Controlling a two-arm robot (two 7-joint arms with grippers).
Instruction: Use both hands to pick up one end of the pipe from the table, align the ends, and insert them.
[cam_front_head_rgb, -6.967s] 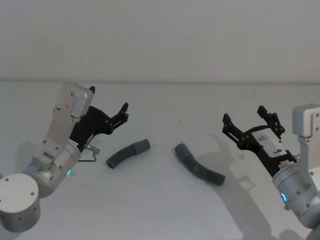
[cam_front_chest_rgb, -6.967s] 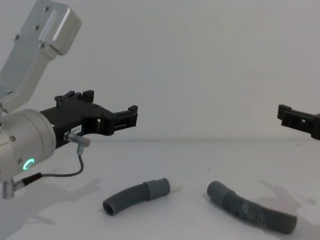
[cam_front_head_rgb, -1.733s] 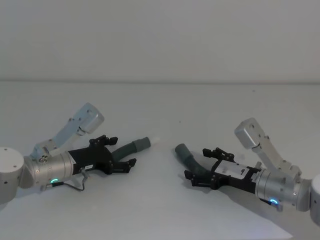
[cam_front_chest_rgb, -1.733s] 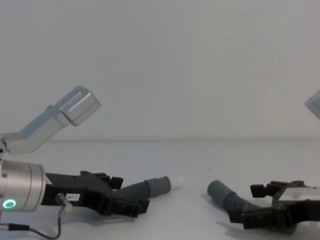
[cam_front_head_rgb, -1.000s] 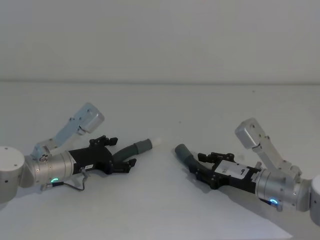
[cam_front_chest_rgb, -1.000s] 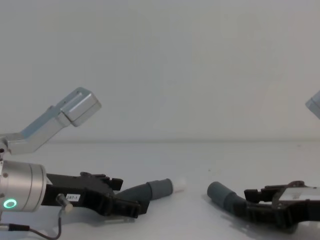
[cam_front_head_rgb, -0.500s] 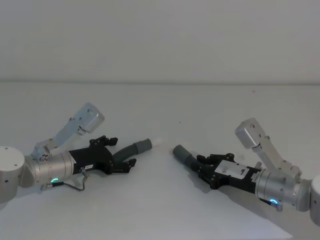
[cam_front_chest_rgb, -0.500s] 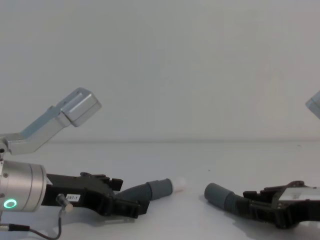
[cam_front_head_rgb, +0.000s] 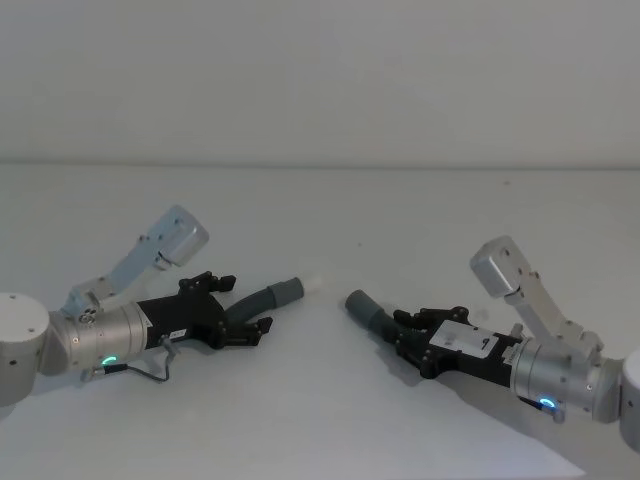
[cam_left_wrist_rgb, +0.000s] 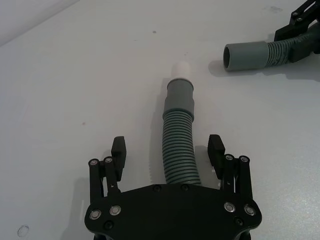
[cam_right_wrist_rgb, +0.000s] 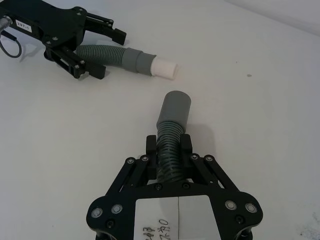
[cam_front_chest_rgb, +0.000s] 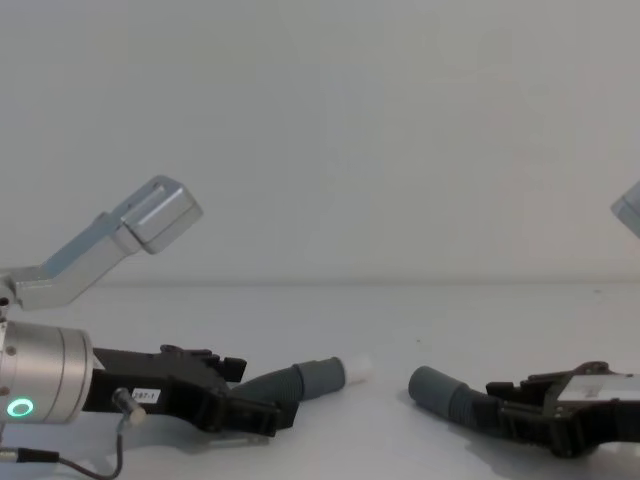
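1 hose each | L gripper (cam_left_wrist_rgb: 166, 145) spread astride white-tip hose (cam_left_wrist_rgb: 177, 125) | R gripper (cam_right_wrist_rgb: 168, 145) clamps grey-cuff hose (cam_right_wrist_rgb: 174, 113)

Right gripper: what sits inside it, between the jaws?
The right gripper is shut on the ribbed part of a grey hose; its smooth cuff sticks out ahead. Its rear stretch is hidden under the gripper body.

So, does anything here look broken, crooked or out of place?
Nothing looks damaged or spilled. The only unevenness: the right black gripper is clamped on its dark grey ribbed hose, while the left black gripper sits open either side of the white-tipped ribbed hose, with gaps. The hose ends are apart.
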